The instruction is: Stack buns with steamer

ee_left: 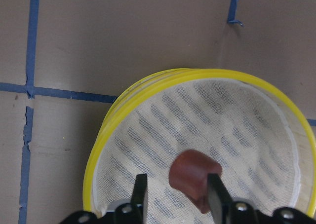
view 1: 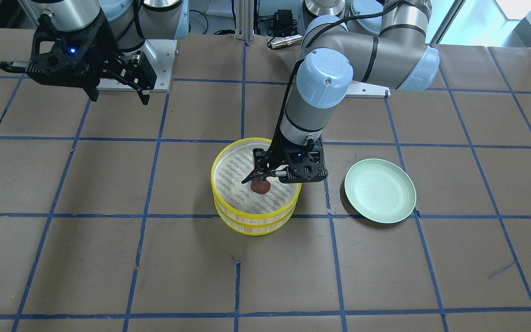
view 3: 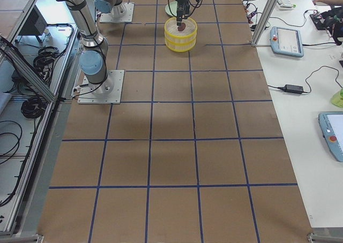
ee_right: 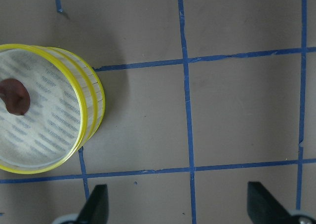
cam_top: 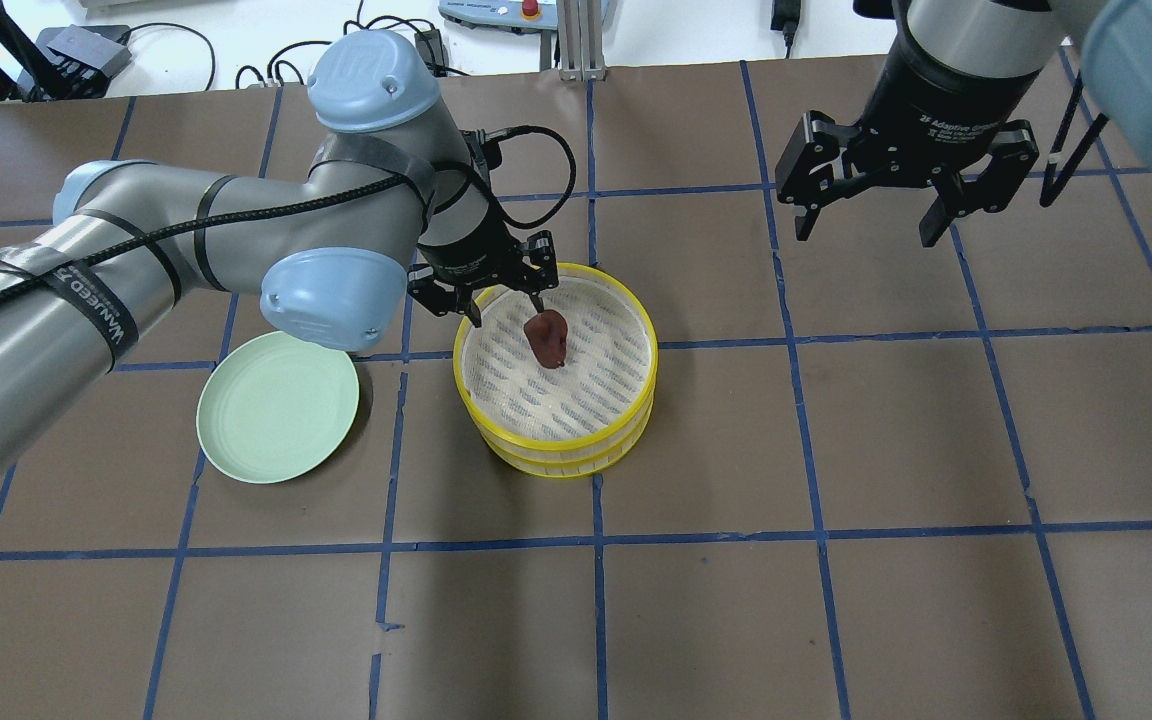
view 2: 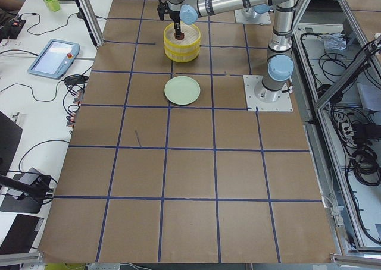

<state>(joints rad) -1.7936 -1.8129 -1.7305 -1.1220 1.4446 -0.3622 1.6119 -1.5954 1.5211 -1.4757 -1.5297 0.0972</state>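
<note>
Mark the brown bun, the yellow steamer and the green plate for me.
brown bun (cam_top: 547, 338): overhead exterior view, middle of its top.
yellow steamer (cam_top: 561, 458): overhead exterior view, near side of its outer wall.
green plate (cam_top: 278, 406): overhead exterior view, bare centre.

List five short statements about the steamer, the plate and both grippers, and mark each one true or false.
1. The brown bun lies inside the steamer. True.
2. A white bun sits on the plate. False: nothing lies on the plate, and no white bun is in view.
3. The right gripper is shut on the bun. False: it is open and hangs well away from the steamer.
4. The left gripper is over the steamer, jaws open. True.
5. The plate rests on top of the steamer. False: it lies on the table beside the steamer, apart from it.
</note>
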